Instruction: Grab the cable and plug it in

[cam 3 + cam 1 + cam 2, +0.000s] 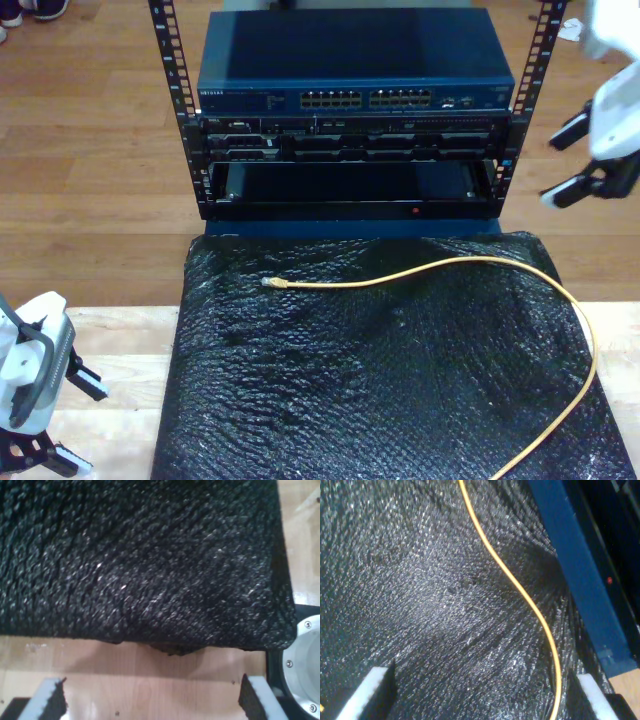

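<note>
The yellow-orange cable (430, 268) lies loose on a black mat (380, 390). Its clear plug (270, 284) rests toward the exterior view's left, and the cable loops round to the mat's right edge. My second gripper (562, 160) hovers open at the exterior view's upper right, beside the rack. Its wrist view shows the cable (520, 592) curving across the mat, with the second gripper (482, 692) empty. My first gripper (80, 425) stands open over the wooden table at the exterior view's lower left, off the mat. The first gripper (150, 700) holds nothing and faces the mat's edge (140, 560).
A rack behind the mat holds a blue network switch (355, 75) with rows of ports (370, 100) and darker units below. The rack's blue base (580, 565) borders the mat. A silver round arm base (305, 670) sits near my first gripper. Shoes (20, 10) show at the exterior view's top left.
</note>
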{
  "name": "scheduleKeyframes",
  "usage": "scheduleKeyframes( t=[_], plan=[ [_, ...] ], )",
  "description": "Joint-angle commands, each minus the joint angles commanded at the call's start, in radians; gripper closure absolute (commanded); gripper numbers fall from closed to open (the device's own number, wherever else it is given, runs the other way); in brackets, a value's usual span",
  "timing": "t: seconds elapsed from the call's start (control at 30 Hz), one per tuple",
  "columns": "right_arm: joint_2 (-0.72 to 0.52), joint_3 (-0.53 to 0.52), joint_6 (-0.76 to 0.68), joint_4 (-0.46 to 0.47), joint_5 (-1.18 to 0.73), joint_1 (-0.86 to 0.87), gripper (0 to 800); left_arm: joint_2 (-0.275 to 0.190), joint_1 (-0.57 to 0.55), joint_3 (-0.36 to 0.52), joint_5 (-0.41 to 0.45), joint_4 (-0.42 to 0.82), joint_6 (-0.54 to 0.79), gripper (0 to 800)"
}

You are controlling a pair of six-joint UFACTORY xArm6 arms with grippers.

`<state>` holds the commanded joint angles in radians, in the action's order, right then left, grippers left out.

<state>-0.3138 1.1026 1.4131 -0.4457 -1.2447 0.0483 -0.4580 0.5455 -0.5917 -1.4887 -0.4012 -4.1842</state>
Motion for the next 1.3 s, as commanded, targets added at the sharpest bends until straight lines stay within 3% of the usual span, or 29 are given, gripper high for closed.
scheduleKeyframes(
  t=[0.3, 0.7, 0.97, 1.3],
  plan=[
    [0.160, 0.104, -0.155, 0.167, 0.029, -0.169, 3, 0.032, 0.000, 0.002, 0.000, -0.002, -0.012, 0],
    [0.381, 0.252, -0.333, 0.285, 0.098, -0.404, 3, 0.040, -0.002, 0.003, 0.002, -0.003, -0.021, 0],
    [0.549, 0.347, -0.528, 0.476, 0.115, -0.532, 4, 0.055, -0.002, 0.005, 0.002, -0.003, -0.028, 0],
    [0.720, 0.437, -0.657, 0.499, 0.120, -0.626, 9, 0.057, -0.002, 0.005, 0.017, -0.003, -0.032, 0]
  ],
)
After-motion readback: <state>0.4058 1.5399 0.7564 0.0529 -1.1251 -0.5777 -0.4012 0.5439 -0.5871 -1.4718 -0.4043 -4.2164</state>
